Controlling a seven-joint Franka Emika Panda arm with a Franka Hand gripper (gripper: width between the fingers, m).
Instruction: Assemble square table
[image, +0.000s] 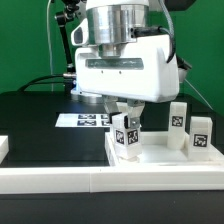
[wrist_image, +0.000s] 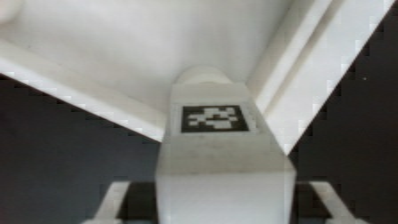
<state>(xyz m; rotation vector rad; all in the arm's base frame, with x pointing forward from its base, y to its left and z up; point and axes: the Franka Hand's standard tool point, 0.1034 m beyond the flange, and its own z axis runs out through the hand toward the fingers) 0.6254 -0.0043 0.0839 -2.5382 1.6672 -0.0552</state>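
The white Panda arm hangs over the black desk (image: 30, 120), its end effector (image: 126, 118) pointing straight down at the middle of the exterior view. Its 2 fingers are closed around a small white plastic block leg with a black-and-white tag (image: 128, 137), which it holds upright by the top. In the wrist view the same leg (wrist_image: 217, 135) runs up the centre of the picture between the 2 fingers (wrist_image: 118, 200), its tag facing the camera.

The leg's lower end sits over the large white plastic square tray-like tabletop (image: 150, 160), near that tabletop's corner on the exterior view's left. Whether the leg touches the tabletop floor or hovers just above it is hard to tell from these angles. In the wrist view the tabletop (wrist_image: 107, 40) shows as a pale inner floor with raised rims that meet behind the leg.

2 more white tagged block legs stand upright toward the exterior view's right, one (image: 178, 127) just beside the other (image: 199, 133), both apart from the held leg.

Behind the arm, the flat white marker board (image: 90, 120) lies on the desk. A long low white border wall (image: 100, 182) runs along the near edge of the exterior view.
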